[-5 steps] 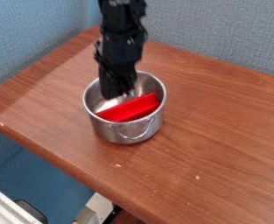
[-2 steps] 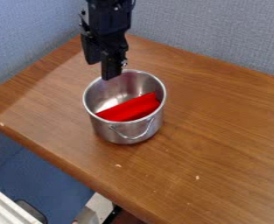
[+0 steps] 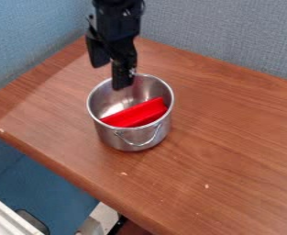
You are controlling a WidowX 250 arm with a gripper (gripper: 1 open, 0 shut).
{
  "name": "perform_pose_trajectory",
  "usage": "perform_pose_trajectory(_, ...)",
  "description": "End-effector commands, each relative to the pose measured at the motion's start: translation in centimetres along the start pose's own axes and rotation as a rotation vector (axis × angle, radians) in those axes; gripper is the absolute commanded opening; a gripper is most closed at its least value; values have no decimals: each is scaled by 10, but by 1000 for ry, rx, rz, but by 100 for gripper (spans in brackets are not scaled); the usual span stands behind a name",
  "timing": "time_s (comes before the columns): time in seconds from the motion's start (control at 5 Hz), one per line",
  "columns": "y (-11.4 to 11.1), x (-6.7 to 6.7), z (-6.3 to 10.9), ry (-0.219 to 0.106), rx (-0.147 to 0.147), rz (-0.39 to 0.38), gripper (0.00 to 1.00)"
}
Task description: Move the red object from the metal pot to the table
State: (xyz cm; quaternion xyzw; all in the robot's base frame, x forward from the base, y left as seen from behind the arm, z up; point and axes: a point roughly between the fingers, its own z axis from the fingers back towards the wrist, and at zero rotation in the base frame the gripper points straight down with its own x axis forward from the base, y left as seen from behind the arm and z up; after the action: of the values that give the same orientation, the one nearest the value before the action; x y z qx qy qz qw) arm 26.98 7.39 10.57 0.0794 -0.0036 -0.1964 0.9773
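Observation:
The red object [image 3: 136, 114] lies flat inside the metal pot [image 3: 158, 133], slanting from lower left to upper right, with nothing gripping it. The shiny pot stands near the middle of the table [image 3: 219, 174], its wire handle facing the front. My gripper [image 3: 110, 73] points straight down over the pot's rear left rim. Its two dark fingers are spread apart and it is open and empty. One fingertip [image 3: 124, 81] hangs just over the pot's inside edge, the other outside it.
Blue walls close in behind the table. The table's left and front edges drop off to the floor, and wood surface lies to the right of and in front of the pot.
The fingers were together down in the pot over the red object. They have since spread wide, with the tips now at rim level. The red object has not moved.

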Motion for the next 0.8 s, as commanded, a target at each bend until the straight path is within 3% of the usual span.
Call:
perform_pose_trajectory(0.0,3,2,10,-48,44,-6,100)
perform_pose_trajectory(0.6,-6,7,-12,-59,40,-48,100)
